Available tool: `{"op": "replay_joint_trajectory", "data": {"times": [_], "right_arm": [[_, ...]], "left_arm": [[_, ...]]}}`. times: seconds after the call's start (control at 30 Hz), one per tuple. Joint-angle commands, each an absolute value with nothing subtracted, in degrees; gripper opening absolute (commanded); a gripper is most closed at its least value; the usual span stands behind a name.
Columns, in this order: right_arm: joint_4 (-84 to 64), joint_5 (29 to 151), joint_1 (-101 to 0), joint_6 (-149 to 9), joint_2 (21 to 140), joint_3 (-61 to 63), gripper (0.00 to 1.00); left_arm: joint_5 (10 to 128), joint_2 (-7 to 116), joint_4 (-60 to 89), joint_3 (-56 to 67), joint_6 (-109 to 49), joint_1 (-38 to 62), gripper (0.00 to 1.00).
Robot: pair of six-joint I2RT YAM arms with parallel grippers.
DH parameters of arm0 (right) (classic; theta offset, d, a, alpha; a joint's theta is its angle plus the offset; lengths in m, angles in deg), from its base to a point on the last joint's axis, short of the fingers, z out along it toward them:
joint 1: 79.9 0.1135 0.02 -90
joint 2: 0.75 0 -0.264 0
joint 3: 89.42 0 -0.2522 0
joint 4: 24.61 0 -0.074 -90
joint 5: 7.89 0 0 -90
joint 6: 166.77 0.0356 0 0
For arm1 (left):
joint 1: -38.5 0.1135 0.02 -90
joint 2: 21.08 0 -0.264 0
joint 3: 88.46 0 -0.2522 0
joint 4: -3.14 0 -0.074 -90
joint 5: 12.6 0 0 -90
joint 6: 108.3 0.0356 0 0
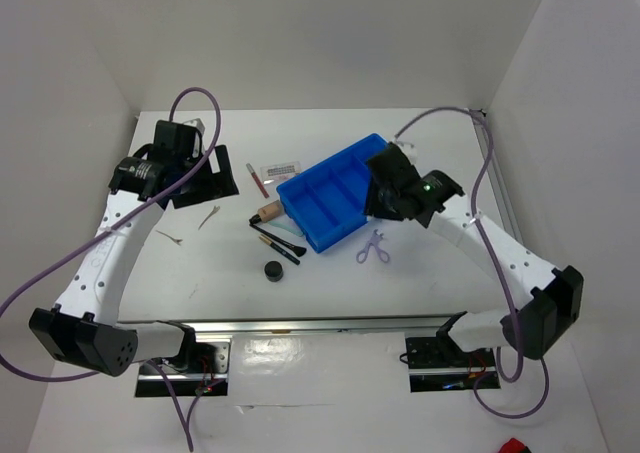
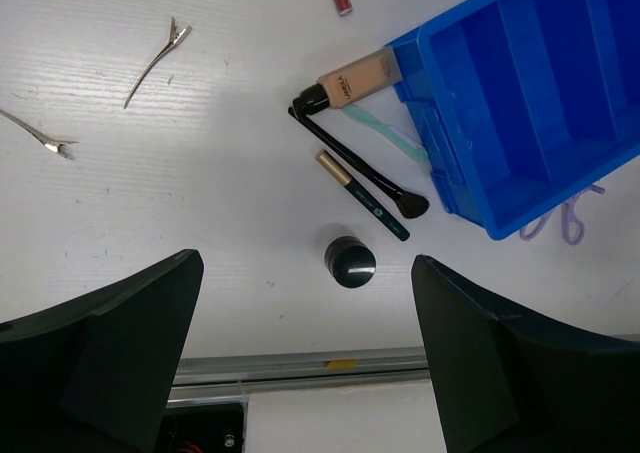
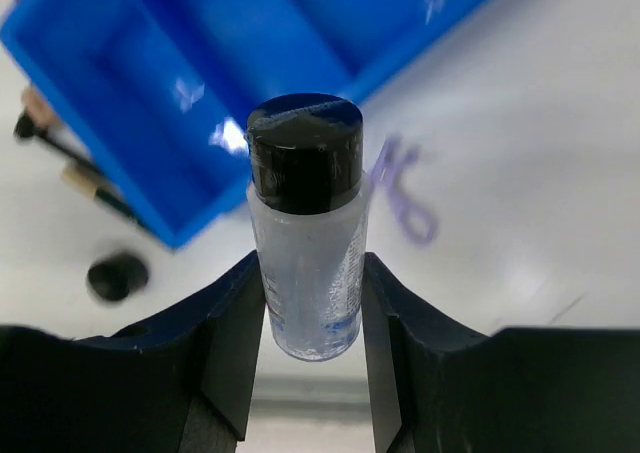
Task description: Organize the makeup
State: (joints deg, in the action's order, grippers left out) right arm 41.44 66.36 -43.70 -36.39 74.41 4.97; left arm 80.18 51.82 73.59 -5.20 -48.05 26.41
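Pinched below its black cap between the 2 fingers of the right gripper (image 3: pixel 312 273), a clear bottle (image 3: pixel 308 228) is held at the blue tray's (image 1: pixel 297 216) right edge, seemingly for sorting. Bare compartments offer room. The left gripper (image 2: pixel 305 273) is spread wide above the table's left side, where a black round jar (image 2: pixel 350 261) is left untouched.

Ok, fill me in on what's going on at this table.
Two robot arms are organizing makeup beside a blue tray. The right end effector grips a clear bottle, raised near the tray. The left end effector is open and empty, hovering over the beige tube, brush, pencil and round jar lying on the table. The tray looks empty.
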Motion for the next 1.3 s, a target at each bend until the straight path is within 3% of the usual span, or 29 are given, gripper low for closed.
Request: {"op": "replay_joint_trajectory", "data": {"times": [0.0, 0.23, 0.63, 0.77, 0.8, 0.93, 1.03, 1.27], "right_arm": [[38.64, 51.81, -44.13, -50.45, 81.15, -3.06, 0.35], [13.11, 39.74, -48.52, -78.06, 98.8, -9.4, 0.35], [7.25, 44.13, -56.7, -82.75, 111.66, -13.71, 0.41], [8.74, 45.71, -57.32, -81.0, 113.33, -16.25, 0.68], [10.05, 46.5, -57.32, -80.47, 113.33, -17.56, 0.81], [11.9, 45.99, -56.79, -79.85, 112.81, -20.03, 0.9], [15.07, 46.68, -56.09, -77.31, 110.36, -22.75, 0.88], [23.77, 55.64, -48.71, -69.4, 103.23, -25.66, 0.59]], "left_arm": [[80.3, 52.22, 72.18, -6.86, -47.04, 26.2, 1.0], [80.99, 52.22, 72.18, -6.86, -47.04, 26.2, 1.0], [77.05, 51.69, 70.17, -5.63, -46.51, 26.2, 1.0], [75.99, 51.77, 69.11, -4.92, -47.12, 26.2, 1.0], [75.99, 51.78, 69.63, -4.92, -47.12, 26.2, 1.0], [76.52, 53.36, 71.13, -5.45, -47.65, 26.2, 1.0], [77.57, 53.36, 71.13, -5.45, -47.65, 26.2, 1.0], [79.41, 52.83, 71.13, -5.45, -47.65, 26.2, 1.0]]}}
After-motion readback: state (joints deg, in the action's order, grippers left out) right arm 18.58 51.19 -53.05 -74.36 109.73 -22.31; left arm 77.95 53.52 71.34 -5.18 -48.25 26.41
